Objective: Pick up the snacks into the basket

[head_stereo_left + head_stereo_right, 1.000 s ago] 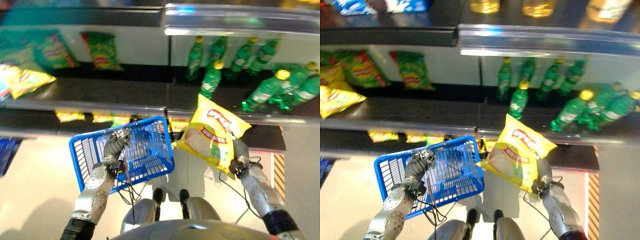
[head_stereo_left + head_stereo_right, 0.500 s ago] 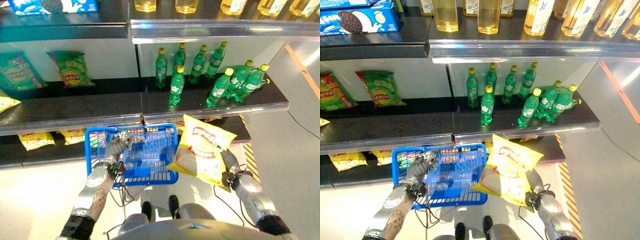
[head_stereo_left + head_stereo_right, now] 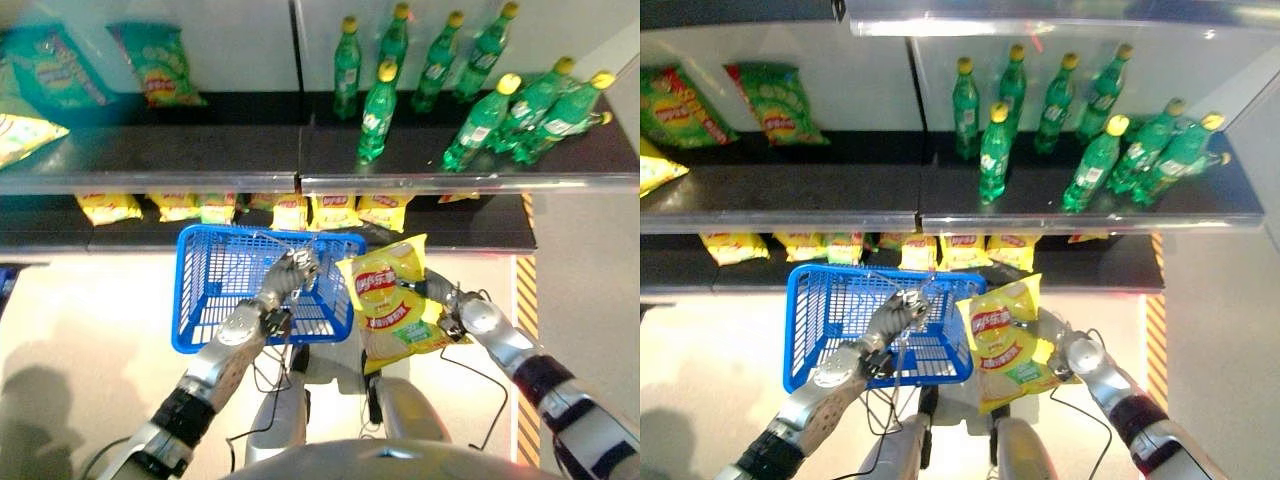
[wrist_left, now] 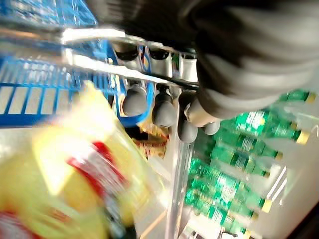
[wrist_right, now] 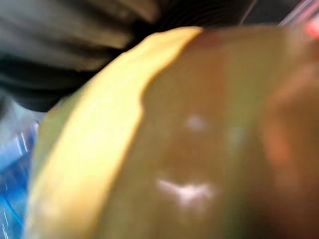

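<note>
My left hand (image 3: 290, 275) is curled round the metal handle (image 4: 94, 62) of a blue wire basket (image 3: 215, 300), holding it up in front of the low shelf. My right hand (image 3: 440, 298) is shut on a yellow bag of chips (image 3: 392, 308), which hangs just to the right of the basket's rim, outside it. The same bag (image 4: 70, 179) shows in the left wrist view beside the basket, and the bag (image 5: 164, 139) lies close against the right hand in its own wrist view. The basket (image 3: 840, 315) looks empty inside.
A dark shelf (image 3: 200, 160) ahead carries green and yellow chip bags (image 3: 155, 65) at the left and several green bottles (image 3: 375, 100) at the right. Small yellow snack packs (image 3: 300, 210) lie on the lowest shelf behind the basket. A striped floor marking (image 3: 525, 330) runs at the right.
The camera has tilted down, so the shelves shifted. The chip bag has come lower and closer to the basket's right rim. The left hand still holds the basket handle.
</note>
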Available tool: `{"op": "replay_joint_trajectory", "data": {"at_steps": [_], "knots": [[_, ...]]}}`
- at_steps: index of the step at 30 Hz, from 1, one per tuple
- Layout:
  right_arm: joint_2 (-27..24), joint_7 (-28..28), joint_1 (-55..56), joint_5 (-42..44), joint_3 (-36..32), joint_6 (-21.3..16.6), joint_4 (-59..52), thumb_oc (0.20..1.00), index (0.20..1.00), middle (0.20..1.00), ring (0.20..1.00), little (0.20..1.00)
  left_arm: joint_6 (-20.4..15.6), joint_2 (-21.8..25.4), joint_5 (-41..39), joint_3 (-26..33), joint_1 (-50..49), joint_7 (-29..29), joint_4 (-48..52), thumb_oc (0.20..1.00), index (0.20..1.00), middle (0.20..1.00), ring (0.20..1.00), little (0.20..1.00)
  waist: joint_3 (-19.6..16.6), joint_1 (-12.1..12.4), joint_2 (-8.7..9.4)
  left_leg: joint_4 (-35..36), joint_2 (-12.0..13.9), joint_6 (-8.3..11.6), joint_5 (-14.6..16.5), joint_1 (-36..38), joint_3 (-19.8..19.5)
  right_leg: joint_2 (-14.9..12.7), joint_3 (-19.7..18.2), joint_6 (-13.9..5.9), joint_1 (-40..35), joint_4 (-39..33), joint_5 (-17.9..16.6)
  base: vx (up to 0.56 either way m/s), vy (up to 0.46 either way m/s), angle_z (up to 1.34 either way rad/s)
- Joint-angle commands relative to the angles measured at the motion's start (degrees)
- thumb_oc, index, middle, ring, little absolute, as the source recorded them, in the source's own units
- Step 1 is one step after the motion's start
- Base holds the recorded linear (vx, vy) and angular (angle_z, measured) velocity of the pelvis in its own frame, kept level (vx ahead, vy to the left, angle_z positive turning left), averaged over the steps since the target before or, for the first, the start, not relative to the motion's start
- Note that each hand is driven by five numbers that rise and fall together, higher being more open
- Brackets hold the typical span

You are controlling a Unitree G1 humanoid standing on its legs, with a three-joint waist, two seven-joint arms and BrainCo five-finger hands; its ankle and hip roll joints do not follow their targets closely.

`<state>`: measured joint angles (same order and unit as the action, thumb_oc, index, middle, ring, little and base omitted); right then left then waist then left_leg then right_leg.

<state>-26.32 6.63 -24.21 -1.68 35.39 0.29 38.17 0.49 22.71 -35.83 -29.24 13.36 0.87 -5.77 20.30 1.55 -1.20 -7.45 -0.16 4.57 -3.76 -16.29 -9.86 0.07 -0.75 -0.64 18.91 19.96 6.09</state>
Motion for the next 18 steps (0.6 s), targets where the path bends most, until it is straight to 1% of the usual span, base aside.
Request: {"op": "replay_joint_trajectory", "data": {"at_steps": [1,5,9,15,18], "knots": [[2.74,-1.42,-3.49,-0.88,1.4,-2.5,-2.75,0.2,0.2,0.2,0.2,0.2,-6.24,-2.35,-1.81,-0.26,5.86,0.54,7.04,0.2,0.2,0.2,0.2,0.2,-0.35,-0.06,1.96,-5.66,-7.13,-4.66,6.29,-0.13,0.68,-0.19,0.23,-4.42,-2.23,-5.65,-1.63,-0.05,-0.035,0.14],[4.42,-2.36,-7.28,-1.34,3.72,-2.39,-0.14,0.2,0.2,0.2,0.2,0.2,-6.51,-3.92,-2.04,-2.46,8.44,-0.6,6.7,0.2,0.2,0.2,0.2,0.2,1.44,0.35,1.28,-5.83,-6.98,-4.45,5.69,-1.53,0.18,-0.11,0.38,-4.19,-0.83,-5.09,-1.65,-0.06,-0.034,0.08],[6.23,-3.4,-11.07,-3.56,6.2,-2.23,4.34,0.2,0.2,0.2,0.2,0.2,-6.76,-5.14,-2.39,-4.38,10.73,-1.27,6.29,0.2,0.2,0.2,0.2,0.2,2.96,1.04,0.5,-5.59,-7.02,-4.21,5.01,-2.39,-0.5,-0.14,0.55,-4.02,-0.06,-5.06,-1.62,-0.03,-0.019,0.09],[8.26,-5.07,-14.23,-3.83,6.93,-1.71,7.53,0.2,0.2,0.2,0.2,0.2,-6.87,-6.33,-3.33,-5.5,12.02,-2.37,6.14,0.2,0.2,0.2,0.2,0.2,4.51,1.57,0.29,-5.29,-7.0,-4.2,4.63,-2.99,-0.59,-0.09,0.52,-3.97,0.58,-5.32,-2.07,-0.03,-0.007,0.06],[9.93,-7.58,-16.4,-0.93,4.97,-1.18,10.81,0.2,0.2,0.2,0.2,0.2,-7.01,-6.14,-4.41,-6.14,11.76,-3.13,7.7,0.2,0.2,0.2,0.2,0.2,5.69,2.28,-0.29,-5.59,-7.03,-4.41,4.46,-3.71,-0.67,-0.03,0.23,-3.91,1.26,-5.1,-2.4,-0.04,0.008,0.01]]}}
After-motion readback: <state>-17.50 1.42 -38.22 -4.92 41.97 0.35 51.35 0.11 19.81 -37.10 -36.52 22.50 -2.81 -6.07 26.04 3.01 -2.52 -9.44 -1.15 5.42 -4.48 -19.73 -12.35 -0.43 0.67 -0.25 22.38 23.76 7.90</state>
